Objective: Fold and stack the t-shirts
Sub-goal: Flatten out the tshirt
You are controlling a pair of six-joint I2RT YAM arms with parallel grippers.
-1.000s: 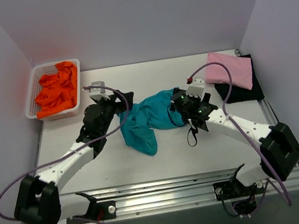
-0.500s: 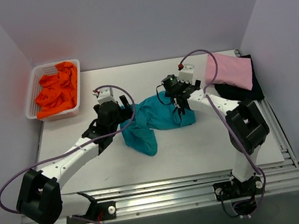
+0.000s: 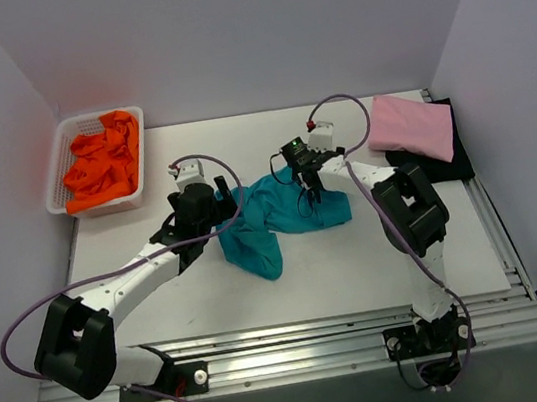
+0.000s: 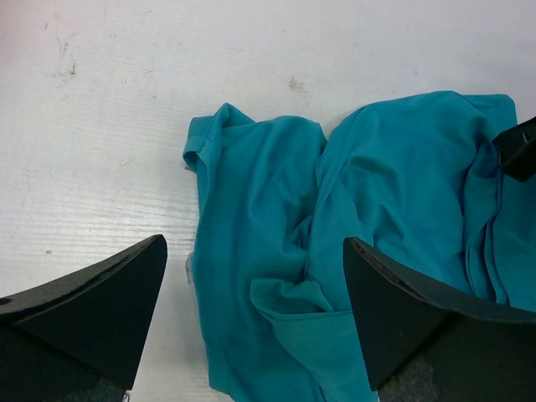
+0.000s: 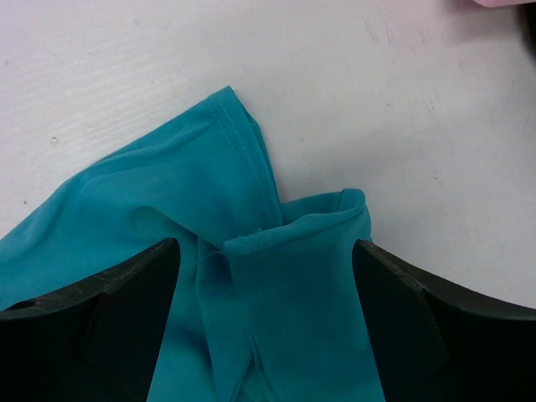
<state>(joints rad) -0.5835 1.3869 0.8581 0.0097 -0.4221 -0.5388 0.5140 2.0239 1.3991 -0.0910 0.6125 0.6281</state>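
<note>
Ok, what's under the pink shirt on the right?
A black t-shirt lies under the pink t-shirt, showing along its near and right edges. The rest is covered, so its fold can't be judged.

The basket [image 3: 107, 204] and pink t-shirt [image 3: 411, 127] flank open table [image 3: 343, 263].

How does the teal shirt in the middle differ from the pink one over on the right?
The teal shirt lies crumpled and loosely spread on the bare table; the pink shirt is folded into a neat flat shape. The teal shirt sits mid-table by itself, while the pink shirt rests on top of a black shirt at the right edge. Both are plain, single-colour cloth.
</note>
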